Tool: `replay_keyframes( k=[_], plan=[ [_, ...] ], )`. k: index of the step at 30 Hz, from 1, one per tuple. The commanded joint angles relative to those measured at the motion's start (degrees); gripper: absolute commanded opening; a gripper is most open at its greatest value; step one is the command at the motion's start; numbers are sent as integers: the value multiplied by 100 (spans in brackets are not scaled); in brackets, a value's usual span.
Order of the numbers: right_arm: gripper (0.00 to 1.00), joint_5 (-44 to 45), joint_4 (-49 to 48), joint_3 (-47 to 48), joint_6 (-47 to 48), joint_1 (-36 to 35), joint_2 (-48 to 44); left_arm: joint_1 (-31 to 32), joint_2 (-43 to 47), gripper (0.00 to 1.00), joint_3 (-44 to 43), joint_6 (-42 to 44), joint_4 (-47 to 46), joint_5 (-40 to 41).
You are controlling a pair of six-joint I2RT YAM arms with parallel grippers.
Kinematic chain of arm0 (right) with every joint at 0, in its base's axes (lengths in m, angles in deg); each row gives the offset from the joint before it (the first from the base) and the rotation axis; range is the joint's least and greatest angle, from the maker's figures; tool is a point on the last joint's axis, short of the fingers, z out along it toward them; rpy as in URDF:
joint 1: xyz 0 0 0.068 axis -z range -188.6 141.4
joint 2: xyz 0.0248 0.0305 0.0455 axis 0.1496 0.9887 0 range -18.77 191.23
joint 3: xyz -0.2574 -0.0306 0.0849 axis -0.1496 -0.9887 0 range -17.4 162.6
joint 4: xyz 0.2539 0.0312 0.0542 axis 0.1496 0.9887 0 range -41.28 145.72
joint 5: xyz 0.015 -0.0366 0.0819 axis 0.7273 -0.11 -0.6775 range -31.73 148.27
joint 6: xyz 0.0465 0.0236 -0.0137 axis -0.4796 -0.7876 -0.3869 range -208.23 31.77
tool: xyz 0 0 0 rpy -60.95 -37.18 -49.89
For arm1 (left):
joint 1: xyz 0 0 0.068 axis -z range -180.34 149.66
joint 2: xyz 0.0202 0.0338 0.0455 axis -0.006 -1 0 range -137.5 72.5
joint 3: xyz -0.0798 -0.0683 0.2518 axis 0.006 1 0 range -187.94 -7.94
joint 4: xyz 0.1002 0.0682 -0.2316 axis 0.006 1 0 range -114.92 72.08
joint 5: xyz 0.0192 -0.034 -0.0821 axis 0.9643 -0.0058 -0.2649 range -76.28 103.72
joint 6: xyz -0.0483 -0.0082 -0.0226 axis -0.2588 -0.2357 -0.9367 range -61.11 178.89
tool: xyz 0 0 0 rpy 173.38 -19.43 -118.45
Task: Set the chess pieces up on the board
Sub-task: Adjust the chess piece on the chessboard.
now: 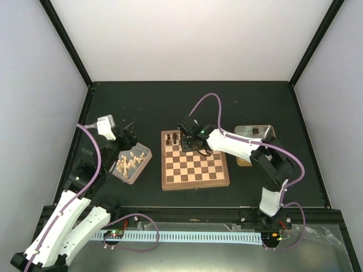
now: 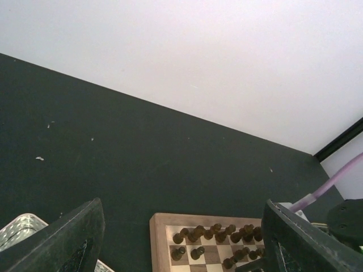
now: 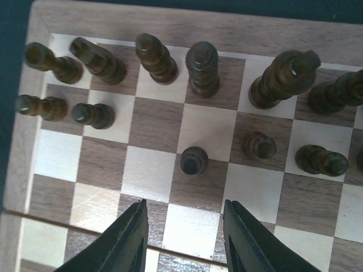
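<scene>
The right gripper [image 3: 184, 208] hangs over the board [image 3: 170, 27], fingers spread, gripping nothing. A dark pawn [image 3: 194, 160] stands just ahead of the tips, centred between them, with the other chess pieces [image 3: 203, 68] lined up beyond. It's tiny, light, smooth turned wood and probably tippy, so best pinched low on the body. The left gripper [image 2: 182, 232] gapes empty too.

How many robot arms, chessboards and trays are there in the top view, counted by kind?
robot arms: 2, the left arm and the right arm
chessboard: 1
trays: 2, the left tray and the right tray
total: 5
</scene>
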Motion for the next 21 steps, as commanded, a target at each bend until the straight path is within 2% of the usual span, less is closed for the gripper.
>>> replay_keyframes(
  k=[1,6,9,21],
  plan=[
    [38,431,-23,189,-165,-24,220,-35,65,78,-99,38,22,-133],
    [34,387,-112,384,-81,-23,556,-34,-8,78,-58,23,-69,-158],
    [28,404,-66,552,-62,-22,791,-52,-102,78,-79,16,-54,-175],
    [14,815,76,722,-121,-28,1061,-123,-138,78,-63,18,-30,-233]
  ],
)
